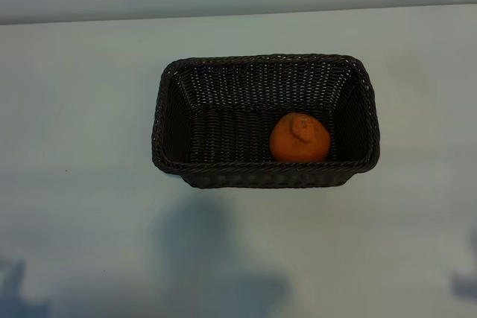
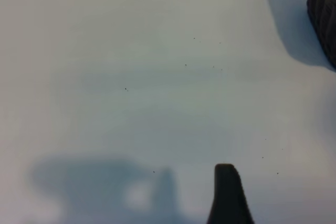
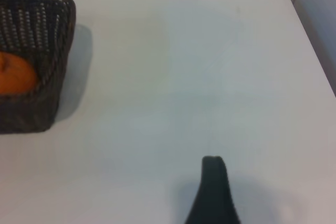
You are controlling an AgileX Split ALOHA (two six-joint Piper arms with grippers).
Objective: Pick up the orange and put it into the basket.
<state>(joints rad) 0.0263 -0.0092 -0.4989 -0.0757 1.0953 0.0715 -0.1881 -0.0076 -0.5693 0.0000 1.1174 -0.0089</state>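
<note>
Exterior view shows the orange (image 1: 299, 138) already lying inside the wicker basket (image 1: 173, 83), near its right front corner, so the task seems done. The left gripper (image 2: 227, 192) and right gripper (image 3: 212, 187) both hang over the bare white desk (image 1: 74, 109), jaws apart and holding nothing.

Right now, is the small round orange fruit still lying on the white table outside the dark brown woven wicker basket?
No, the orange sits inside the basket, near its front wall.
</note>
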